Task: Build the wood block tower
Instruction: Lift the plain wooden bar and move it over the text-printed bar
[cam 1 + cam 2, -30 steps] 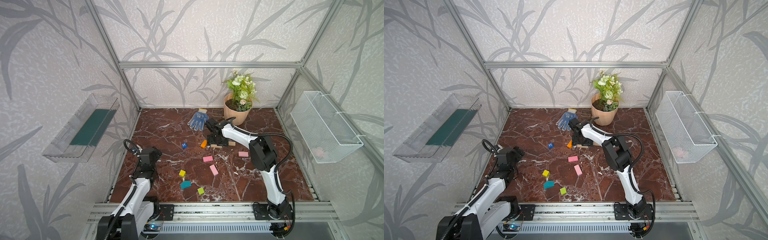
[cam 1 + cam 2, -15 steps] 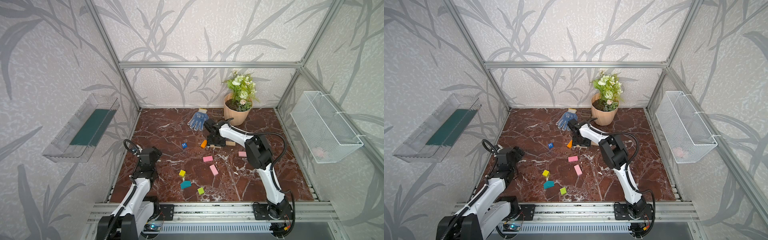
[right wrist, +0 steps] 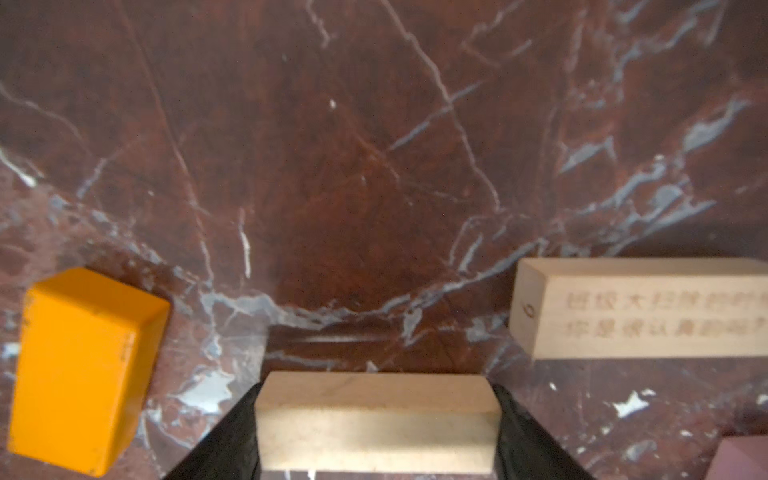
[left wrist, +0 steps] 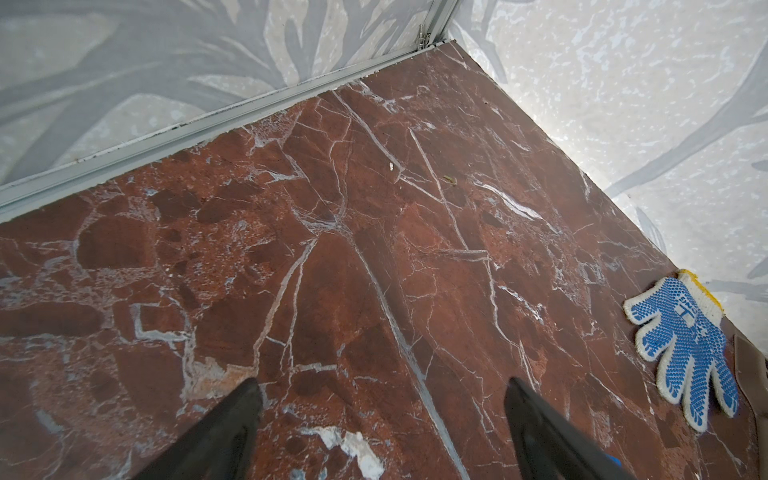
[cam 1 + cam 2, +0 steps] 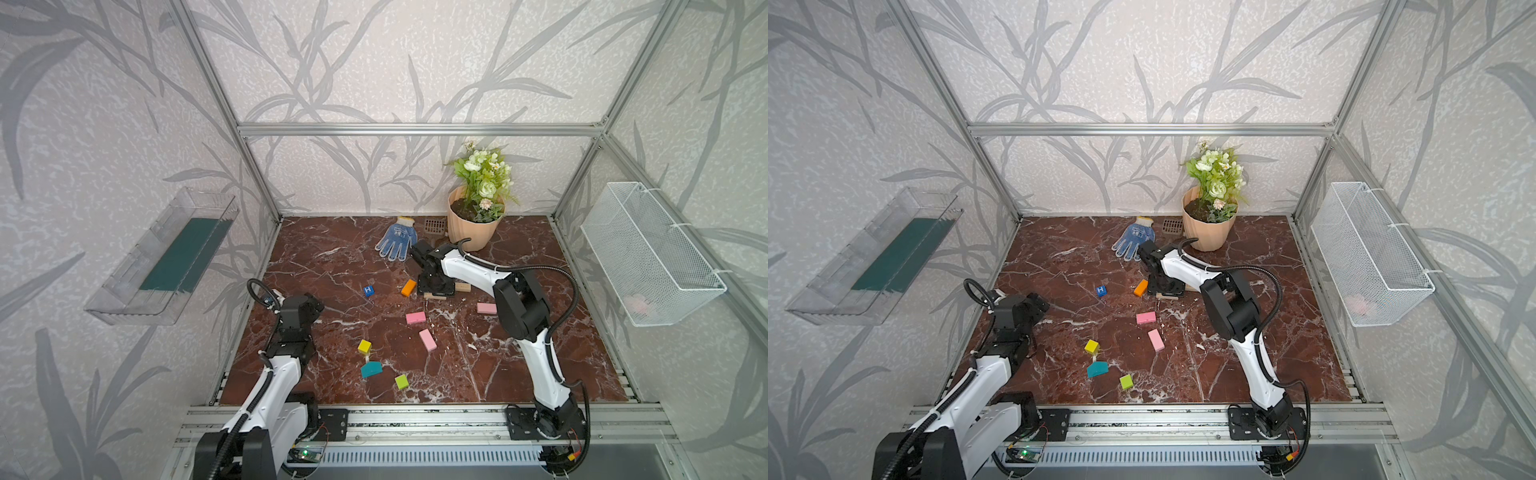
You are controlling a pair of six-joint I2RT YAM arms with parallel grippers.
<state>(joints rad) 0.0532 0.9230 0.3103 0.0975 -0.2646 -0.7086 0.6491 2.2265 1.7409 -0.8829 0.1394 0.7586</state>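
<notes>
Idling on the left: the left tool [image 4: 384, 388] hung over bare surface [image 4: 374, 249] near the left edge, its fingers spread wide with nothing between them.
Left-of-middle pieces: the blue "H" cube [image 5: 368, 290] lay alone; toward the front sat the yellow cube [image 5: 364, 346], the teal piece [image 5: 371, 369] and the lime cube [image 5: 401, 381], each apart from the others.
Middle pieces: the orange block [image 5: 408, 287] lay just beside the right tool, on its left in both top views; the pink blocks [image 5: 415, 317] lay flat and separate nearer the front.
Right tool: the right tool [image 3: 376, 390] had its fingers pressed against the two ends of the tan block [image 3: 374, 436], which filled the gap; whether the block was off the surface could not be told.
Long axis: it appeared to run from finger to finger, roughly parallel to the engraved tan block [image 3: 640, 307].
Deciding relation: the engraved tan block lay near the held one but apart from it, on the side away from the orange block, so the likely base partner sat within the right arm's easy reach; the left arm stood well apart.
Tower: no stack stood anywhere; judged from that, the build was at its first piece.
</notes>
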